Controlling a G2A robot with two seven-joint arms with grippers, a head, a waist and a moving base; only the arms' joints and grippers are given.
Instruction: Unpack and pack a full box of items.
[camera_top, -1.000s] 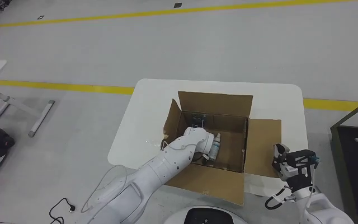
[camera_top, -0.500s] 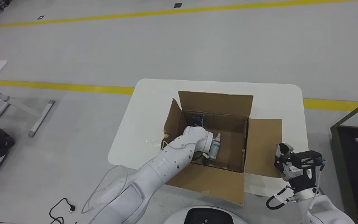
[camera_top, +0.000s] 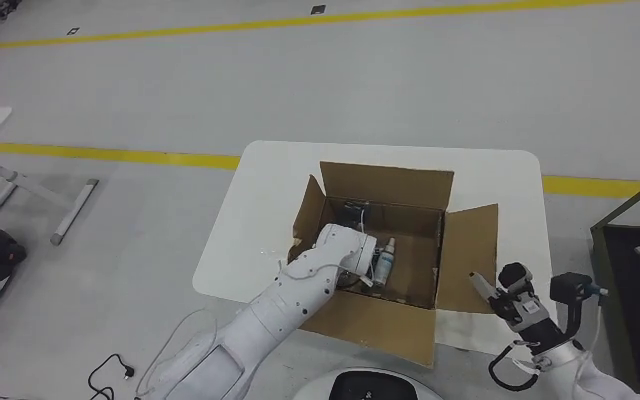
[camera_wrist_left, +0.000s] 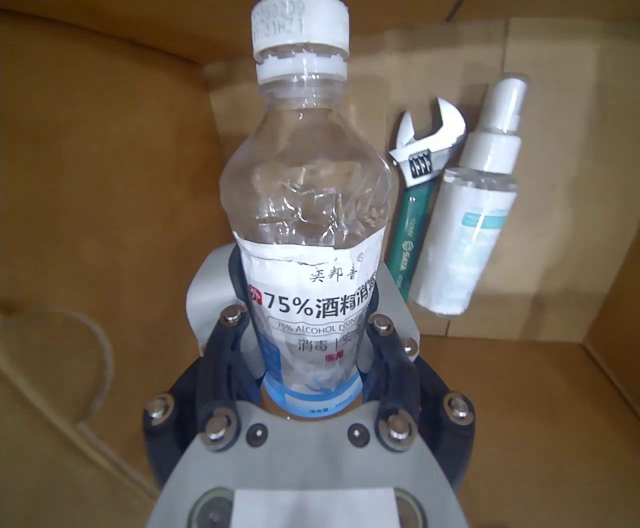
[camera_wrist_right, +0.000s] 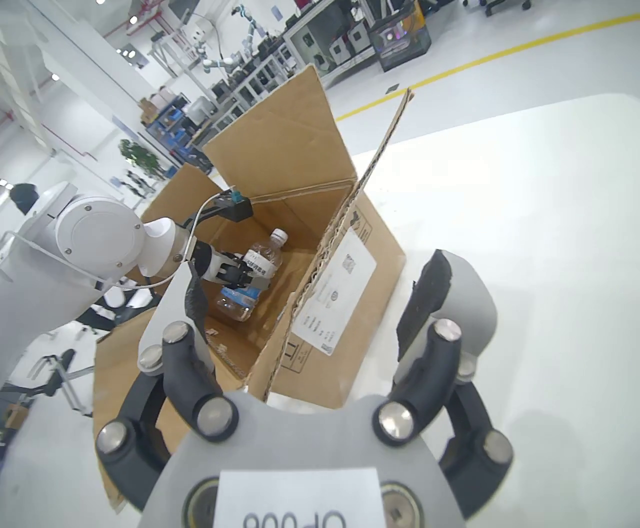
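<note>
- Grey floor with yellow lines around a white table (camera_top: 260, 200); an open cardboard box (camera_top: 385, 185) sits on it, flaps out.
- left gripper (camera_wrist_left: 307, 300) is down inside the box, fingers pinched on the clear alcohol bottle (camera_wrist_left: 305, 190) at its labelled lower half, one finger on each side.
- Bottle's long axis runs across the gripper's pointing direction: base to one side, white cap out to the wrist camera's side.
- From the right wrist view the bottle sits tilted, cap higher than base and leaning toward the far wall; can't tell if the base touches the box floor.
- Wrench (camera_wrist_left: 417, 200) and white spray bottle (camera_wrist_left: 470, 220) lie side by side on the box bottom just beside the held bottle, roughly parallel to it, heads pointing the same way as the cap.
- right gripper (camera_wrist_right: 315, 285) is outside the box, over the table on the side-flap side, well apart from all items, fingers spread and empty.
- Judgement: step is unpacking the bottle; the left arm owns it, so the way out is up through the open top.
- Risk: the cap end clips a wall or flap if the tilt isn't kept clear, and the thin plastic looks crushable.
</note>
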